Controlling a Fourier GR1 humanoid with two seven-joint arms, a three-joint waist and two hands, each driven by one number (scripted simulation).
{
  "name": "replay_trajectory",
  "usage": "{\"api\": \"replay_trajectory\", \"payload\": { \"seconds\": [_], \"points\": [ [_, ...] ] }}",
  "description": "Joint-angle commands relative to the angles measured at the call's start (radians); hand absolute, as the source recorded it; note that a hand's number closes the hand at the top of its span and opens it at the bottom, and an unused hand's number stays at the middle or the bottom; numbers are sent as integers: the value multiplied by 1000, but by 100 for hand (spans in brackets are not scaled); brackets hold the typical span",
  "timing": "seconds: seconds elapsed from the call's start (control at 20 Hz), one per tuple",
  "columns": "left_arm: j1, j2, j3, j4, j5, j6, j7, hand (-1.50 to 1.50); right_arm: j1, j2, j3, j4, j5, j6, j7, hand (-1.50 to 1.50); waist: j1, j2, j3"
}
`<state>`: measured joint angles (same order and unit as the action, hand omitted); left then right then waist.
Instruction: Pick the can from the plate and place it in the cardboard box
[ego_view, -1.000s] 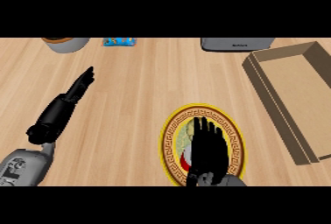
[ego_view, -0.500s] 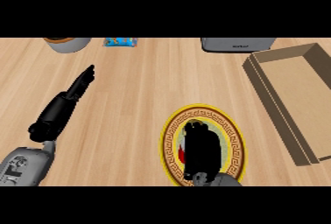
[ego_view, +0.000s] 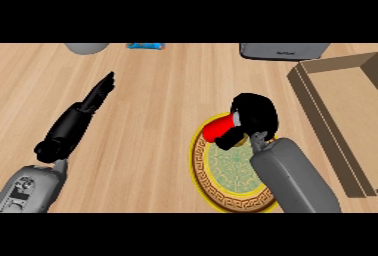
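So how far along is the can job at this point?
Done: the right hand is curled round the red can. In hand: the can sits over the plate, at its upper rim. Left: carrying it right into the cardboard box and releasing. The left hand rests open.

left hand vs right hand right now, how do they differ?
The left hand lies straight and open, holding nothing; the right hand is curled round the red can. The left hand is over bare counter, away from the plate; the right hand is at the plate's far rim. The left hand points up and to the right, away from the robot; the right hand bends toward the left. Both are black on grey forearms.
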<state>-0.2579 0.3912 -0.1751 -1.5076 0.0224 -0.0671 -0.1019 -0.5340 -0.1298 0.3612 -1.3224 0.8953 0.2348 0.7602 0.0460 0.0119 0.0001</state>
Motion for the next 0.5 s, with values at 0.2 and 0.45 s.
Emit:
{"api": "replay_trajectory", "payload": {
  "seconds": [0.2, 0.45],
  "points": [
    [-18, -12, 3, 27, -13, -9, -12, 0, -287, -75, -130, 408, 63, -267, -307, 150, 11, 11, 1],
    [-13, -2, 29, 28, -17, -13, -4, 0, -434, -132, -133, 520, 138, -308, -375, 150, -10, -1, 0]
  ]
}}
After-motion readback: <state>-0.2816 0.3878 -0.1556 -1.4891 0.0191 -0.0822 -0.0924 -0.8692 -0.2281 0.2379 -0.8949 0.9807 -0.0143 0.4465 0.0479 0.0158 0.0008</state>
